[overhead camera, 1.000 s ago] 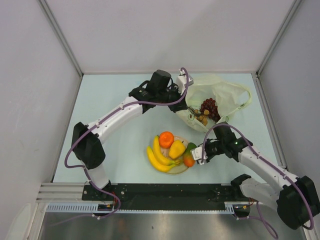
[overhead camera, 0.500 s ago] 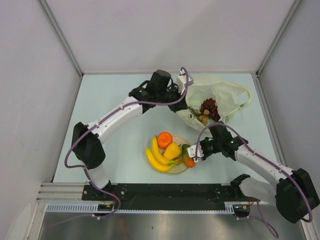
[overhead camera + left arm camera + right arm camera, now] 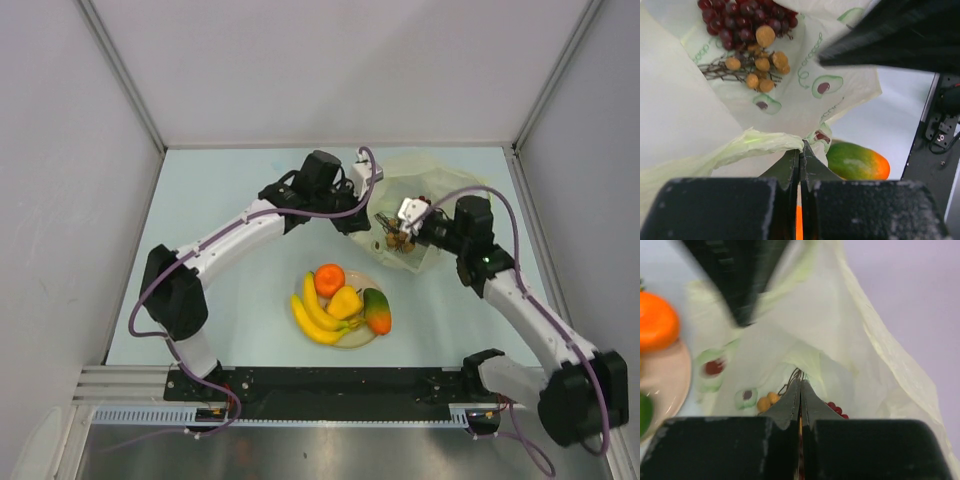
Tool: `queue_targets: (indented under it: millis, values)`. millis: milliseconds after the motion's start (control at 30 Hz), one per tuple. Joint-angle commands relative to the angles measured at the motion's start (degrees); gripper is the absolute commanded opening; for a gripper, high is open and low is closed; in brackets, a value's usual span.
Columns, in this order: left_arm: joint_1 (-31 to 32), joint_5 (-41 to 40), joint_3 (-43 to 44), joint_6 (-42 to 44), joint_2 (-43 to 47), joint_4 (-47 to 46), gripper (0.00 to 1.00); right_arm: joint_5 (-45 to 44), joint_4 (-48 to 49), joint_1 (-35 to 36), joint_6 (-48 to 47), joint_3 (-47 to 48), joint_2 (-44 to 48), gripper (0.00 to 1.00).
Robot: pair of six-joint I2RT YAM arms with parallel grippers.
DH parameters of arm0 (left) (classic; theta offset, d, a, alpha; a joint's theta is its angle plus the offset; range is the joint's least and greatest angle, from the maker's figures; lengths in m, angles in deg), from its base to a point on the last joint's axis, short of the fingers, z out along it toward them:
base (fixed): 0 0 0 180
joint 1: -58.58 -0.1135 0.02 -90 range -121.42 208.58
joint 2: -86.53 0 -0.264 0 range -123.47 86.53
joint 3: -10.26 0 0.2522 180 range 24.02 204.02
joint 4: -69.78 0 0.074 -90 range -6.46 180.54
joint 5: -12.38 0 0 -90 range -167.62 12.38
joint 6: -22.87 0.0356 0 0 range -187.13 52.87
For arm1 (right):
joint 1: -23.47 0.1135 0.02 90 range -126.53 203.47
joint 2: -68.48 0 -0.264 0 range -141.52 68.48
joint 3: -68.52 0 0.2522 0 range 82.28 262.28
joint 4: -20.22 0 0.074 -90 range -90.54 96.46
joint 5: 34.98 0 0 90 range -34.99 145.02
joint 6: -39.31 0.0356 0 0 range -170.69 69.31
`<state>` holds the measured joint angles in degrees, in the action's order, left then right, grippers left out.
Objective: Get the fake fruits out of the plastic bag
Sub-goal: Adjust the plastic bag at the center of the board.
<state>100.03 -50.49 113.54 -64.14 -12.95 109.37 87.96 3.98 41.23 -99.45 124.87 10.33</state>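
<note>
1. Plastic bag (image 3: 432, 176): thin, translucent pale yellow-green film printed with small avocado marks. It lies on the far right part of the tabletop (image 3: 250, 312), with its mouth turned toward the plate.
2. Grapes (image 3: 745, 22): dark red-purple bunch inside the bag, deep in the opening.
3. Brown stemmed bits (image 3: 760, 65): small tan balls on thin twigs, inside the bag just beside the grapes, on the mouth side.
4. Left end effector (image 3: 800, 150): fingers closed together, pinching a folded edge of the bag's rim on the side nearest the plate. The grapes and brown bits lie beyond its tips, farther into the bag.
5. Right end effector (image 3: 800, 387): fingers closed together, tips at the bag's mouth above the film. A brown stem shows right at the tips, and the tan balls and a few grapes lie just beside them. Whether it holds anything cannot be told.
6. Mango (image 3: 377, 310): red-green, out of the bag, on the right edge of the plate, well apart from both end effectors.
7. Orange (image 3: 331, 278), bananas (image 3: 312, 315) and yellow lumpy fruit (image 3: 346, 300): all out of the bag, grouped on the plate.
8. Plate (image 3: 667, 372): round, cream, near the middle of the tabletop, just in front of the bag's mouth.
</note>
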Motion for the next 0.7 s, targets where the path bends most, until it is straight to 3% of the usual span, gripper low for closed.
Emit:
queue_targets:
  millis: [0,200,500,667]
  values:
    - [0.1,-0.3,-3.6,-0.3,4.3,-0.2,0.00,-7.4,13.9,2.1,12.5,2.1,-12.6,0.00]
    - [-0.1,-4.2,-7.2,0.2,6.6,0.6,0.00,-13.7,15.7,5.4,19.7,4.5,-24.2,0.00]
    - [-0.8,-6.3,-14.0,2.7,11.1,2.6,0.00,-10.4,3.0,6.5,22.6,8.2,-25.6,0.00]
    - [-0.8,-7.3,-16.9,3.7,12.4,2.0,0.00,-13.3,-9.9,7.8,28.4,9.0,-24.6,0.00]
